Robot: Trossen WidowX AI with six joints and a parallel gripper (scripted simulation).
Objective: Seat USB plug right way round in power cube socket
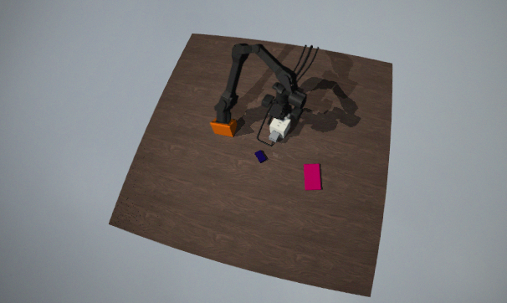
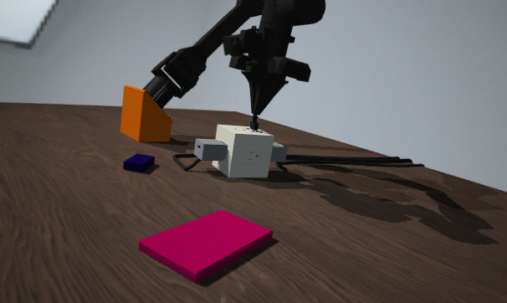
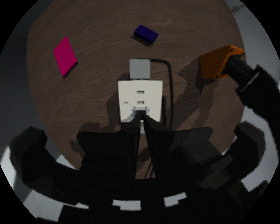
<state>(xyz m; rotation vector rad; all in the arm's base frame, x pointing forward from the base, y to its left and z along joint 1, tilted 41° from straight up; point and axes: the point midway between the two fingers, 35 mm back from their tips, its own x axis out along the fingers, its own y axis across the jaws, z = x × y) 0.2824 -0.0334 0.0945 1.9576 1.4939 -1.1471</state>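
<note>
The plug (image 2: 254, 124) is too small to show its orientation, pinched between the fingers (image 2: 256, 110). In the wrist view, the arm's dark bulk hides the desk (image 3: 98, 23) across the lower frame. The exterior view's top edge cuts off the arm (image 2: 278, 25).
</note>
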